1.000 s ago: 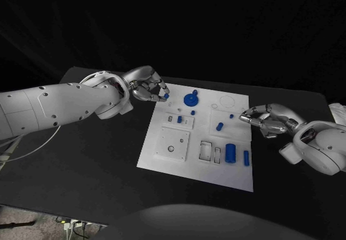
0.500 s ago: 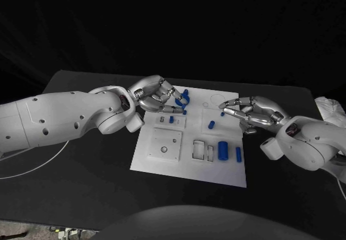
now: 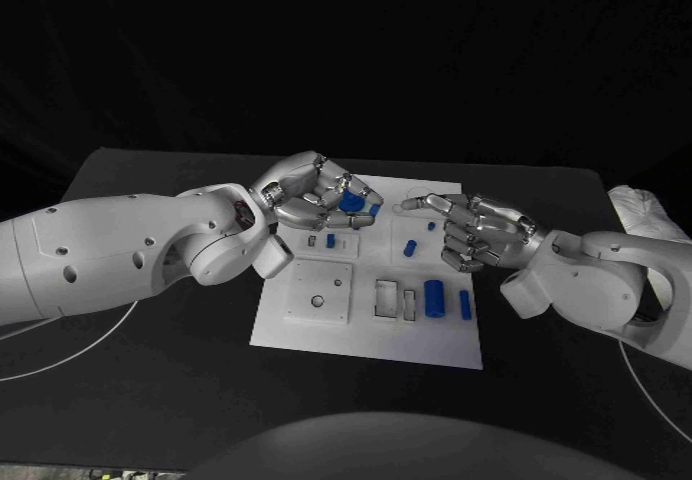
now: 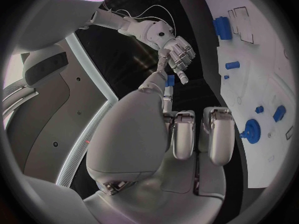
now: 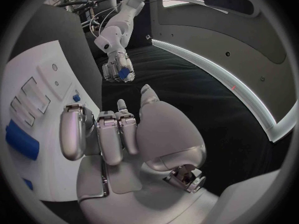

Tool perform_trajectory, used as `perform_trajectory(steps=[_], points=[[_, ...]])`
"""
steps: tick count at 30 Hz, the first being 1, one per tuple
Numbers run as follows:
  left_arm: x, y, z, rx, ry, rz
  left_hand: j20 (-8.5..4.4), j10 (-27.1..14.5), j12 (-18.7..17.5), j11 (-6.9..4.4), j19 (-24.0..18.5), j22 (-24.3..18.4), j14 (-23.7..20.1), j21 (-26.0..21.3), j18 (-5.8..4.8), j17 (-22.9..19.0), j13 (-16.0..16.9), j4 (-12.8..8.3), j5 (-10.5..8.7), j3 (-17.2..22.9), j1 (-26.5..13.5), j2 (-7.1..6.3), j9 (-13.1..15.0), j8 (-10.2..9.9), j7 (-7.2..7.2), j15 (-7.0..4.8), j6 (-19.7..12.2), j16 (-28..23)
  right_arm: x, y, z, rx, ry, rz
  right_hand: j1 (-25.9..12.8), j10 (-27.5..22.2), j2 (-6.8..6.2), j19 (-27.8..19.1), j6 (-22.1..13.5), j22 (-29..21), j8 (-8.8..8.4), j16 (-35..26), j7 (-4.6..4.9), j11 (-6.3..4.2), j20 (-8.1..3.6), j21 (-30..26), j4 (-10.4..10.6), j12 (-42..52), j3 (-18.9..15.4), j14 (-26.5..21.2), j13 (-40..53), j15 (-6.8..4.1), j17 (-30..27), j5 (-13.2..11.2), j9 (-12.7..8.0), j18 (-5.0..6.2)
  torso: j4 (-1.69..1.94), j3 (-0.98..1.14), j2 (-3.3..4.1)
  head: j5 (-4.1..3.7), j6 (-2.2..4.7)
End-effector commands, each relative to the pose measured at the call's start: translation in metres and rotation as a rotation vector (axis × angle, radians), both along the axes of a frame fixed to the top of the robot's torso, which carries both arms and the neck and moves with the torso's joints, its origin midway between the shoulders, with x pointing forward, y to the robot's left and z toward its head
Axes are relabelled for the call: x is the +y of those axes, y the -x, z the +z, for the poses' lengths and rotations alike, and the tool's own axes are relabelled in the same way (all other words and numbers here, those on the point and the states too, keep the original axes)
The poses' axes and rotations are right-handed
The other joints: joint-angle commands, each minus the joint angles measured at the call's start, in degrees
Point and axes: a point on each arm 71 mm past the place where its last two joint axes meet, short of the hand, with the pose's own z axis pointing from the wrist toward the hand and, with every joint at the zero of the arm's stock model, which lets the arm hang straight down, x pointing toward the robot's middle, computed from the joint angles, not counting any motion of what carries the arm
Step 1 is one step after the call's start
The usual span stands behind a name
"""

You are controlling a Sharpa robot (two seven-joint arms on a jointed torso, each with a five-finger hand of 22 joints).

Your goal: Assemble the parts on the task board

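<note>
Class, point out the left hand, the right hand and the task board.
left hand (image 3: 306, 195), head view, on its knuckles.
right hand (image 3: 476, 232), head view, on its curled fingers.
task board (image 3: 368, 342), head view, on its bare near edge.

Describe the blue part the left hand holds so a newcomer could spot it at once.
Find the white task board mid-table; over its far edge hovers the left hand. The part sits pinched in its fingers, off the board. Unlike the blue pieces lying on the board, it is held up in the air.

Both hands crowd the task board's (image 3: 296, 335) far end.
</note>
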Motion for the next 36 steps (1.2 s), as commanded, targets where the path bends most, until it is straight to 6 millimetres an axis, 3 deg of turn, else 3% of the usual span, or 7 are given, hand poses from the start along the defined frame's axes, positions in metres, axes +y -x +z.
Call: perform_trajectory(steps=[1,6,9,20,31,36], points=[[-0.005,0.003,0.002,0.042,0.078,-0.026,0.35,6.0,0.1,0.38,6.1,15.1,6.1,0.2,-0.43,15.1,15.1,0.1,0.33,-0.3,-0.1,0.53,0.1,0.4,0.09,0.37,0.2,0.1,0.009,0.008,-0.001,0.169,-0.112,0.106,1.8,6.7,2.34,0.0,-0.9,11.3,-0.50,0.2,-0.13,-0.99,-0.46,0.3,-0.4,-0.1,-0.1,6.0,14.8,-0.41,15.1,0.5,-0.7,-0.63,-0.02,-0.09,-0.01,-0.69,0.34],[-0.009,0.005,0.001,0.083,0.104,-0.034,0.37,6.0,0.1,0.41,6.1,15.1,6.1,0.2,-0.43,15.1,15.1,0.1,0.36,-0.5,-0.2,0.55,0.0,0.3,0.15,0.38,0.1,0.1,0.015,0.011,-0.003,0.245,-0.155,0.143,1.9,6.7,2.27,-0.2,-2.7,11.2,-0.95,0.2,-0.74,-1.46,-0.75,0.2,-1.2,-0.1,-0.1,6.0,14.8,-0.76,15.1,1.3,-1.8,-0.57,-0.09,0.02,-0.03,-1.15,0.56],[-0.011,0.005,0.000,0.097,0.111,-0.037,0.37,6.0,0.1,0.41,6.1,15.1,6.1,0.2,-0.43,15.1,15.1,0.1,0.36,-0.5,-0.2,0.56,0.0,0.3,0.15,0.38,0.1,0.1,0.018,0.012,-0.004,0.272,-0.178,0.158,2.0,6.7,2.20,-0.2,-3.1,11.2,-0.85,0.2,-1.02,-1.67,-0.87,0.2,-1.6,-0.1,-0.1,6.0,14.8,-0.90,15.1,1.3,-2.1,-0.57,-0.07,-0.01,0.00,-1.30,0.75],[-0.018,0.007,-0.002,0.153,0.149,-0.049,0.40,6.0,0.1,0.45,6.1,15.1,6.1,0.2,-0.43,15.1,15.1,0.0,0.50,-0.8,-0.2,0.70,0.0,0.2,0.20,0.42,-0.1,0.1,0.029,0.013,-0.007,0.327,-0.209,0.188,3.9,6.7,2.36,-0.2,-3.5,11.3,1.18,0.2,-2.32,-2.81,-1.78,0.4,-4.2,-0.1,0.8,6.0,14.8,-1.83,15.1,1.4,-3.2,-0.63,-0.06,0.10,0.11,-1.59,0.93],[-0.020,0.007,-0.005,0.178,0.145,-0.062,0.42,6.0,0.1,0.45,6.1,15.1,6.1,0.2,-0.43,15.1,15.1,0.0,0.62,-0.9,-0.1,0.72,0.0,0.2,0.21,0.43,-0.1,0.1,0.034,0.011,-0.009,0.329,-0.217,0.191,5.7,6.7,2.72,-0.5,-2.9,11.2,4.03,0.2,-3.32,-3.59,-2.43,0.3,-6.4,-0.1,1.8,6.0,14.8,-2.48,15.1,1.7,-3.7,-0.59,-0.07,0.09,0.15,-1.45,0.64],[-0.021,0.008,-0.007,0.188,0.141,-0.071,0.43,6.0,0.1,0.46,6.1,15.1,6.1,0.2,-0.43,15.1,15.1,-0.1,0.64,-1.0,-0.1,0.72,-0.1,0.1,0.22,0.44,-0.1,0.1,0.036,0.010,-0.009,0.323,-0.226,0.181,6.9,6.7,3.15,-0.7,-1.4,11.2,7.08,0.2,-3.91,-4.11,-2.89,0.3,-8.0,-0.1,2.6,6.0,14.8,-2.91,15.1,1.8,-3.4,-0.57,-0.10,0.09,0.09,-1.47,0.49]])
